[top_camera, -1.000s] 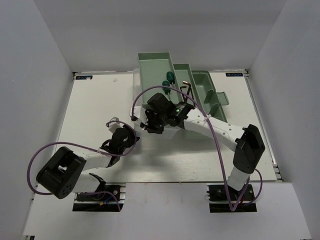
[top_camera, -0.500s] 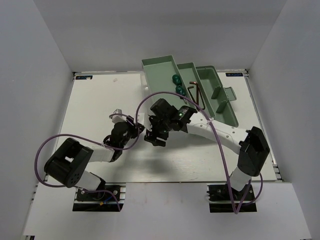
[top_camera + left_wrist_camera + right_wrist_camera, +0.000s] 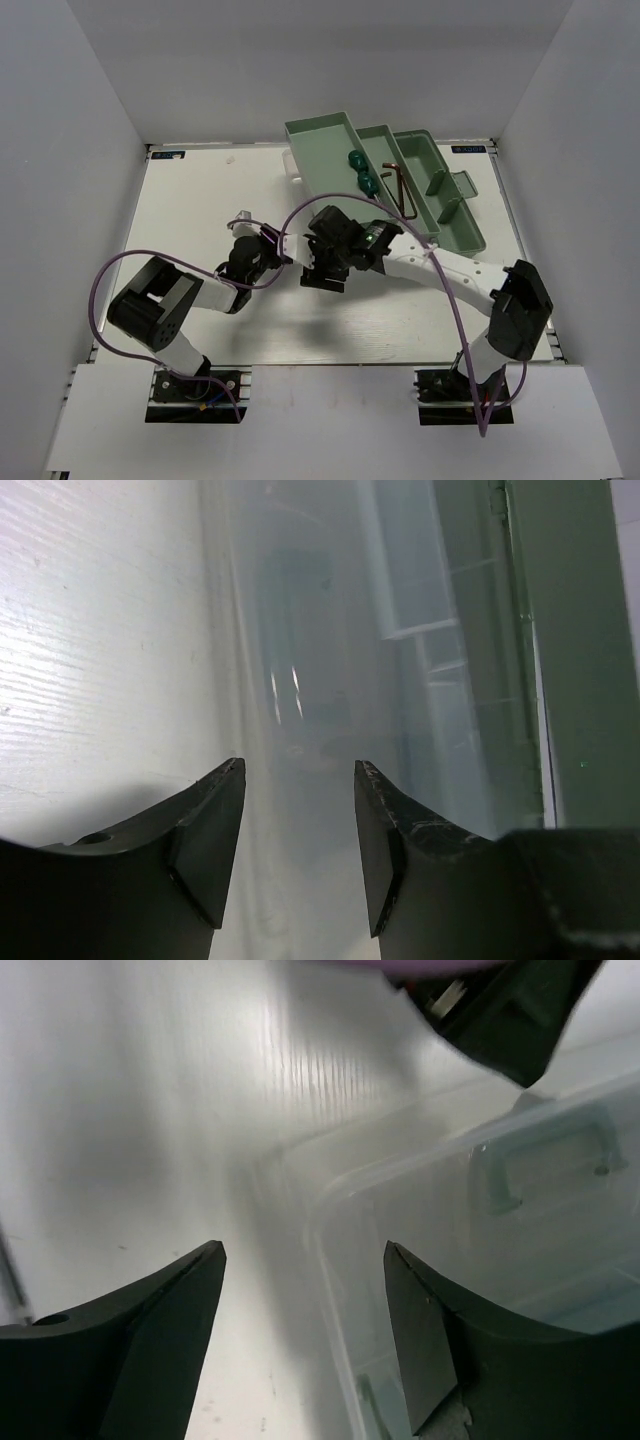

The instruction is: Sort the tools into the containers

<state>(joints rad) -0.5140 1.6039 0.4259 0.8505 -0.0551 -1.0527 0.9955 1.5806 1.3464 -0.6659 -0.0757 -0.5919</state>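
The mint-green toolbox lies open at the back right, turned at an angle. Two green-handled screwdrivers lie in its left compartment. A dark L-shaped hex key lies in the compartment to their right. The wrenches are out of view. My left gripper is open and empty, and so is my right gripper close beside it. In the left wrist view the gripper faces the translucent lid. In the right wrist view the gripper hangs over the lid's corner and its handle.
White walls close the table on the left, right and back. The left arm's purple cable loops over the near left of the table. The left gripper's black body shows at the top of the right wrist view.
The toolbox has slid right and turned counterclockwise. Both grippers have moved right, and the gap between them has grown.
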